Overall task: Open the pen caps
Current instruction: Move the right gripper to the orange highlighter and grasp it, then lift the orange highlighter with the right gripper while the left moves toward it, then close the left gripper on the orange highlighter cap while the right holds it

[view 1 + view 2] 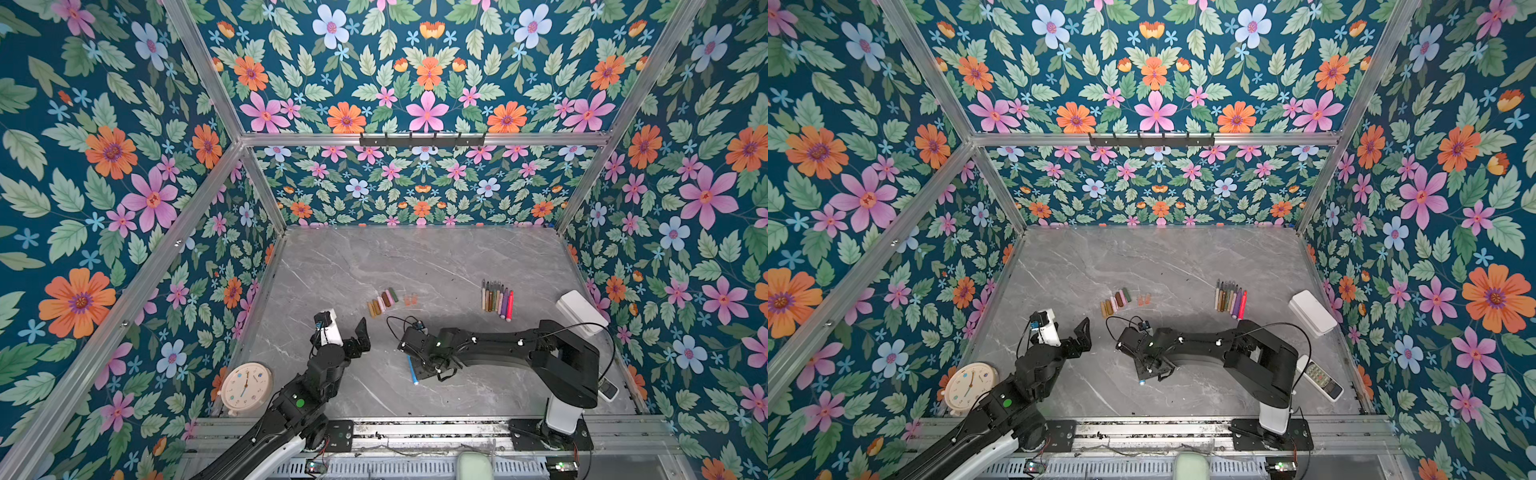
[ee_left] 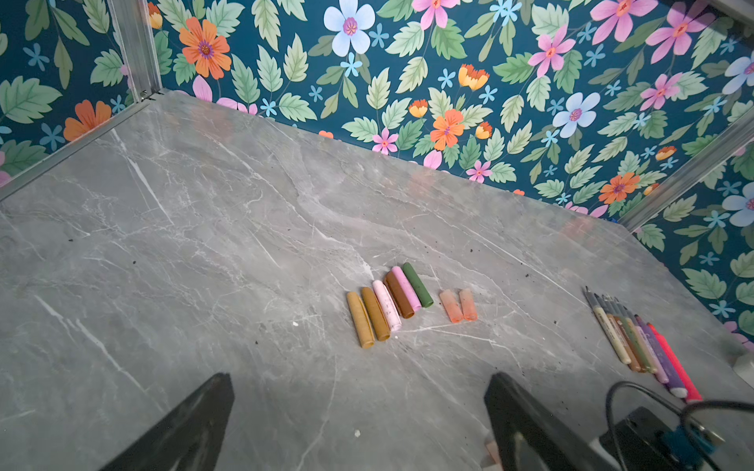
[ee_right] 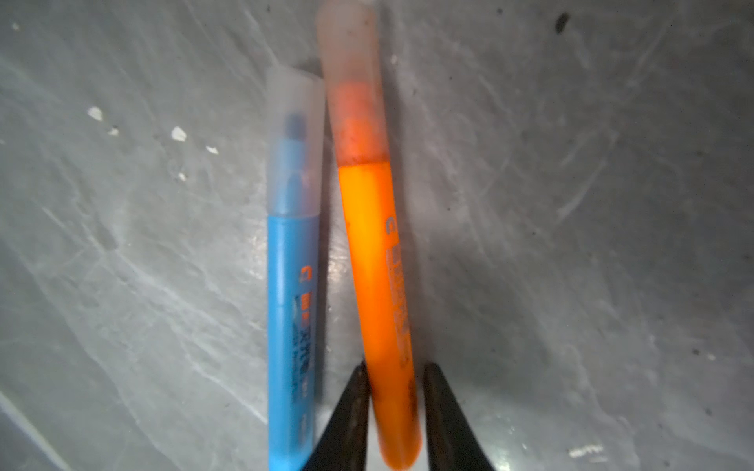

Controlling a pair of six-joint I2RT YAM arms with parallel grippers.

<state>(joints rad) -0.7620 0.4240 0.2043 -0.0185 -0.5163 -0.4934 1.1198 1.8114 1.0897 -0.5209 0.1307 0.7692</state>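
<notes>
Eight loose caps [image 2: 399, 295], perhaps eight pens [image 2: 640, 342]

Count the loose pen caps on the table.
8: a row of gold, darker gold, pale pink, brown, pink and green, then two translucent orange caps beside it. Others may be hidden.

Orange pen [image 3: 379, 265] hid under right arm [image 1: 498, 345] in top views; blue pen [image 1: 412, 370] partly; txt blurred; right pincer [image 3: 395, 367] grip unclear.

Teal floral walls [image 1: 428, 83], aluminium frame rails [image 1: 291, 139], grey marble-veined tabletop [image 1: 415, 257] under even light.
</notes>
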